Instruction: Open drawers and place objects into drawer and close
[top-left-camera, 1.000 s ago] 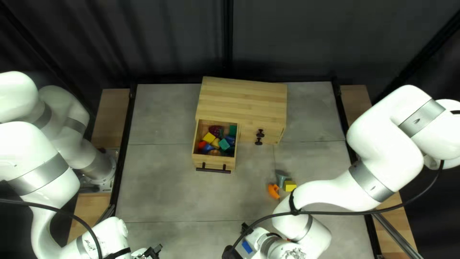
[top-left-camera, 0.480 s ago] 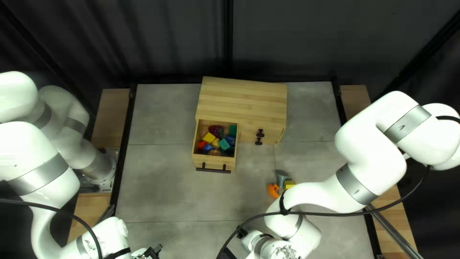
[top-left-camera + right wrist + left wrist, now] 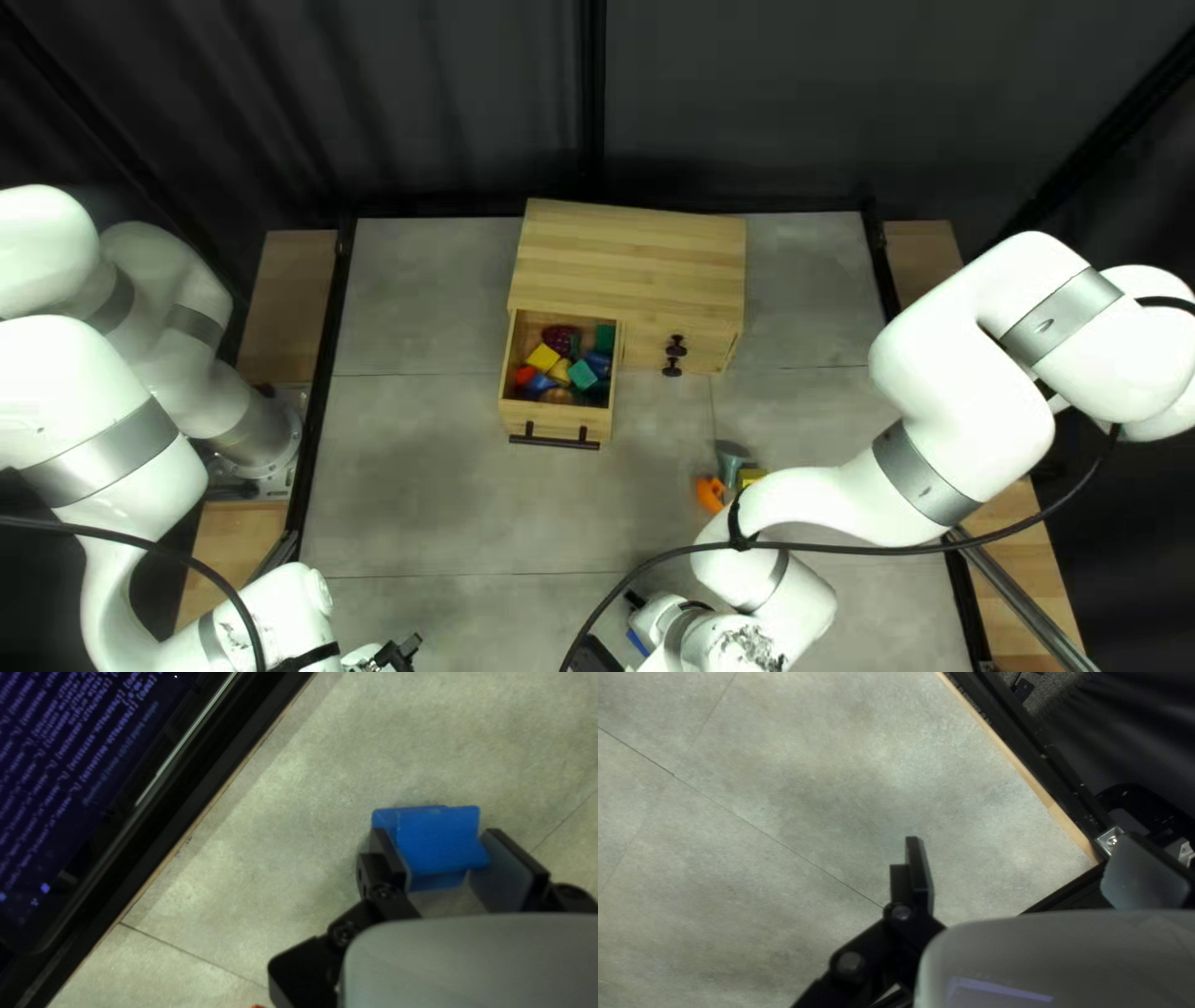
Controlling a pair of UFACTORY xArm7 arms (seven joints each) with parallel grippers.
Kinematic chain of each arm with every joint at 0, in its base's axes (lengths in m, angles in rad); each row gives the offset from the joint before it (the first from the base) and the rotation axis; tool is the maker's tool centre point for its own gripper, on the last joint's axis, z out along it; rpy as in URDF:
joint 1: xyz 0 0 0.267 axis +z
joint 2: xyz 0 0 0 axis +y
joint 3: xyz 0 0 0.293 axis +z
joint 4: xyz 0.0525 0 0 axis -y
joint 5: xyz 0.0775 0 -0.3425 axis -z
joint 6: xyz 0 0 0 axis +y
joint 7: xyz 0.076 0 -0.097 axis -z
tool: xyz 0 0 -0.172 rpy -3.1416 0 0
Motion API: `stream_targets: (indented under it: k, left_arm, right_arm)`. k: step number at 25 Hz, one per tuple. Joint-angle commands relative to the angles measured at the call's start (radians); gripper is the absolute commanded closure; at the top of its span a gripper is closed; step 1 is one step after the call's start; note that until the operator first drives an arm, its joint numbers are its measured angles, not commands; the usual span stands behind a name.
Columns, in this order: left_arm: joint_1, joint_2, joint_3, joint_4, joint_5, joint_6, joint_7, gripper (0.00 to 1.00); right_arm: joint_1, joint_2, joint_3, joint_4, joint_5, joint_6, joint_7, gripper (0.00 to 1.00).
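Between the two black fingers of our right end effector (image 3: 623, 629) we have a blue block (image 3: 439, 840), pressed by a finger on either side. The block's far edge reaches out past the fingertips, and its faces meet at an angle. We cannot tell whether it touches the grey table (image 3: 280, 840) beneath. Thin seams (image 3: 193, 955) run across the tabletop, one of them ending at a narrow wooden strip (image 3: 193, 827) along the table's edge. Beyond that strip we see a black rail and a dark screen (image 3: 75, 746) with rows of violet text. A sliver of something red (image 3: 258, 1006) peeks out beside the end effector's black links.
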Motion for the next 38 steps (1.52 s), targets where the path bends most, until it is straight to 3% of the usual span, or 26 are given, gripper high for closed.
stream_targets:
  k: [1, 8, 13, 17, 26, 27, 28, 29, 30, 34, 38]
  left_arm:
    - [0.000, 0.000, 0.000, 0.000, 0.000, 0.000, 0.000, 0.00]
    - [0.000, 0.000, 0.000, 0.000, 0.000, 0.000, 0.000, 0.00]
    - [0.000, 0.000, 0.000, 0.000, 0.000, 0.000, 0.000, 0.00]
    - [0.000, 0.000, 0.000, 0.000, 0.000, 0.000, 0.000, 0.00]
    - [0.000, 0.000, 0.000, 0.000, 0.000, 0.000, 0.000, 0.00]
    - [0.000, 0.000, 0.000, 0.000, 0.000, 0.000, 0.000, 0.00]
    - [0.000, 0.000, 0.000, 0.000, 0.000, 0.000, 0.000, 0.00]
    - [0.000, 0.000, 0.000, 0.000, 0.000, 0.000, 0.000, 0.00]
    - [0.000, 0.000, 0.000, 0.000, 0.000, 0.000, 0.000, 0.00]
    - [0.000, 0.000, 0.000, 0.000, 0.000, 0.000, 0.000, 0.00]
    - [0.000, 0.000, 0.000, 0.000, 0.000, 0.000, 0.000, 0.00]
  right_arm:
    - [0.004, -0.087, -0.033, -0.032, 0.001, 0.069, 0.091, 0.99]
    - [-0.063, -0.362, -0.116, -0.176, 0.031, 0.131, 0.249, 1.00]
    - [-0.118, -0.466, -0.176, -0.164, 0.026, 0.194, 0.279, 1.00]
    - [-0.173, -0.481, -0.230, -0.161, -0.001, 0.145, 0.281, 1.00]
    - [-0.274, -0.357, -0.302, -0.099, 0.026, -0.048, 0.224, 0.99]
    - [-0.278, -0.352, -0.304, -0.099, 0.029, -0.059, 0.224, 0.95]
    - [-0.284, -0.339, -0.307, -0.098, 0.032, -0.082, 0.225, 0.59]
    - [-0.286, -0.336, -0.307, -0.098, 0.033, -0.088, 0.225, 0.14]
    - [-0.288, -0.330, -0.309, -0.101, 0.033, -0.106, 0.228, 0.00]
    - [-0.269, -0.352, -0.307, -0.131, 0.002, -0.129, 0.285, 0.00]
    - [-0.211, -0.419, -0.271, -0.184, -0.038, -0.063, 0.395, 0.00]
